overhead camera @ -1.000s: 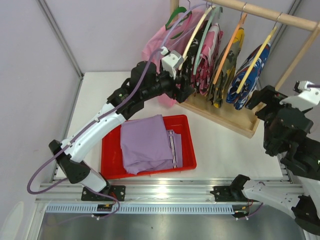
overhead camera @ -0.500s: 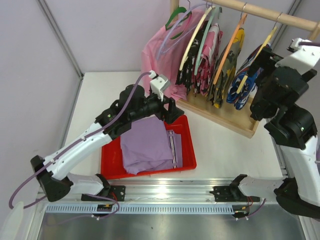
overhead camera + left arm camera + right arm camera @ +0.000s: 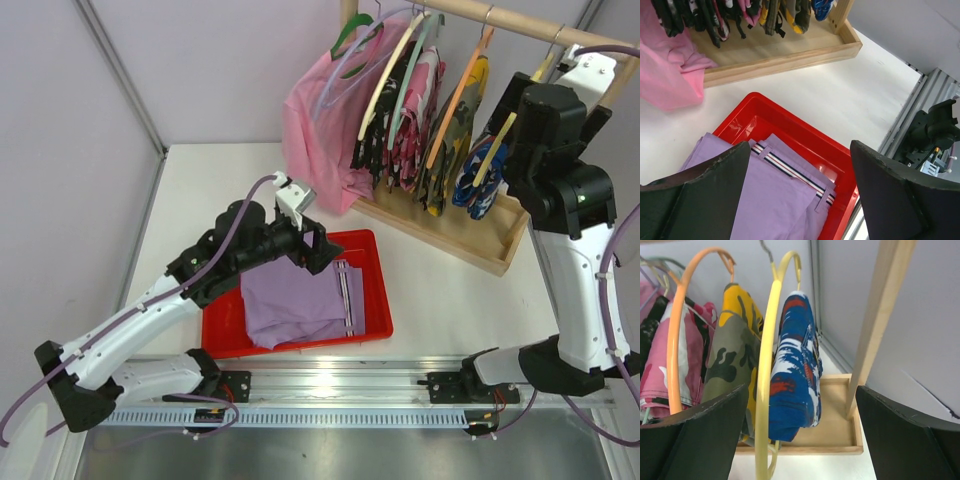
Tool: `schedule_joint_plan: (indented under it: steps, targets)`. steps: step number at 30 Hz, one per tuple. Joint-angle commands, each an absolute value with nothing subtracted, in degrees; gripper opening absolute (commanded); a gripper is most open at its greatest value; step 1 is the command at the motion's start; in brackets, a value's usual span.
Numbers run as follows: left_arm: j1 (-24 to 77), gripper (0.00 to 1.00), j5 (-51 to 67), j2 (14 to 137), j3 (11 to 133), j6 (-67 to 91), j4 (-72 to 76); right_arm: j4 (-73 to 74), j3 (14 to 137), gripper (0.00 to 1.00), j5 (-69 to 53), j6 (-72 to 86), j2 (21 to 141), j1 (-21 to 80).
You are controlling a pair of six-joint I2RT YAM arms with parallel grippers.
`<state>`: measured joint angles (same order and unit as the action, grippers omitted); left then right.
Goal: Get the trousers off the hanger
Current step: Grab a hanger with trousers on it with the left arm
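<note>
The plain pale lavender cloth trousers [image 3: 765,200] lie folded in the red plastic tray [image 3: 805,137] on the white table [image 3: 850,85], beneath the left fingers [image 3: 715,185], which are spread wide and empty. The black, white-speckled trousers [image 3: 377,130] seem to hang on the wooden rack [image 3: 470,235]. The right fingers [image 3: 710,425] are splayed, holding nothing, facing the yellow hanger [image 3: 765,365] with the blue-red-white patterned garment [image 3: 795,370].

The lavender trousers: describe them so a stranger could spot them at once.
On the white table, near the wooden rack of hanging clothes, sits a red tray. The lavender trousers lie folded inside it. They are the only plain, pale purple garment and the only one lying flat rather than on a hanger.
</note>
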<state>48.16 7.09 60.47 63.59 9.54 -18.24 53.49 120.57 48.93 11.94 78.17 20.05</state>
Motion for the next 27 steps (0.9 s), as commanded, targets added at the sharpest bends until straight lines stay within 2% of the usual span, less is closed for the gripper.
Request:
schedule_joint_plan:
  steps: [1,7,13,27]
  targets:
    - [48.4,0.87,5.3,58.3,62.7,9.4,-18.7,53.1,118.3,0.96,45.5,14.2,78.4,19.7]
    - [48.4,0.87,4.5,57.0,60.8,10.0,-19.5,46.9,110.8,0.94,44.7,13.6,76.5,18.1]
    - [48.4,0.88,4.7,57.6,61.5,10.5,-19.5,41.8,107.1,0.86,44.6,10.2,76.2,17.9]
    - [48.4,0.87,4.7,60.1,63.5,11.9,-18.8,37.2,104.9,0.71,45.7,6.7,76.6,17.9]
